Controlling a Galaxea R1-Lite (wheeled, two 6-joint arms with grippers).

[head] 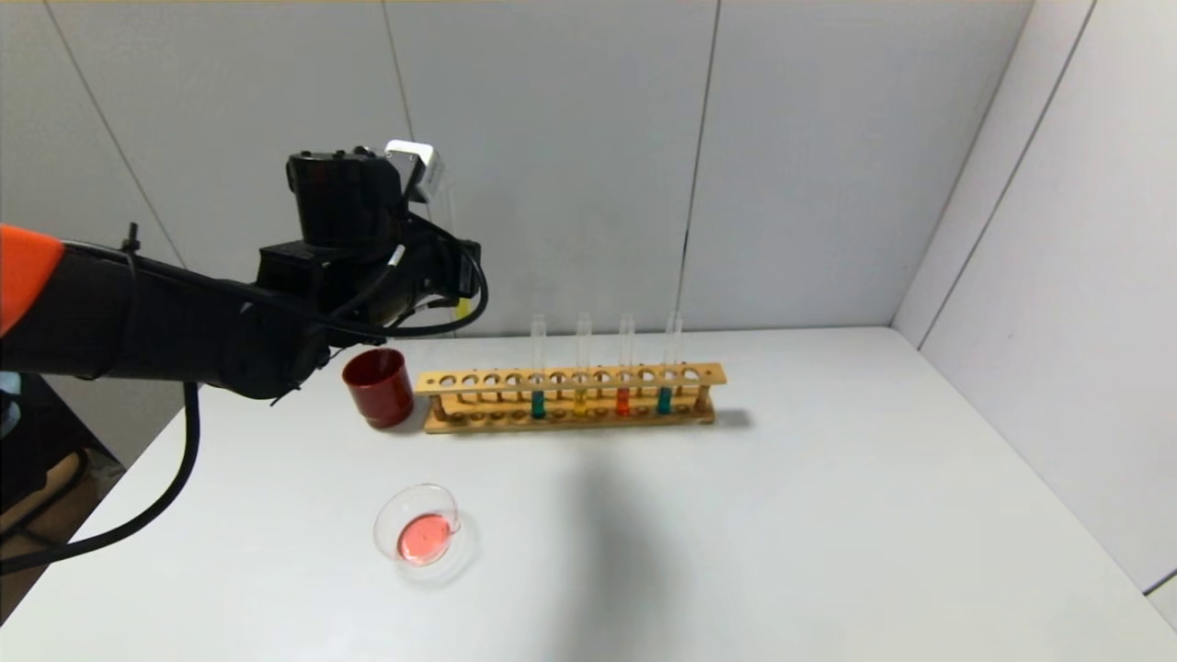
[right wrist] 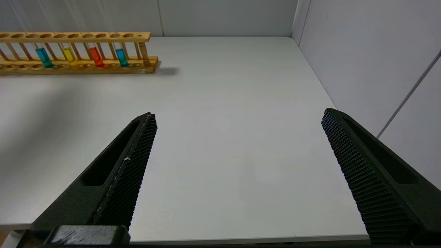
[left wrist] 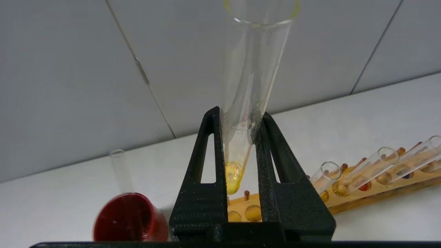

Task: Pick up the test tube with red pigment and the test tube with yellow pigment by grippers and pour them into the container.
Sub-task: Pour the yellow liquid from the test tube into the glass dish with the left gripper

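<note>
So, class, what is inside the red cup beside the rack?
An empty-looking clear tube stands in the red cup. Its lower end is hidden by the cup's wall.

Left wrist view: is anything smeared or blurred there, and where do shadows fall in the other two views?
Left wrist view: the red cup is smeared, while the left gripper and the test tube with yellow pigment are crisp. Head view: a broad soft shadow darkens the table. Right wrist view: the rack casts a short shadow.

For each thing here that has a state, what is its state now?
Left gripper: shut on the yellow tube, raised.
Yellow tube: upright, little liquid.
Right gripper: open, holds nothing.
Glass dish: holds red liquid.
Red cup: upright, holds an empty tube.
Rack: holds four tubes.
</note>
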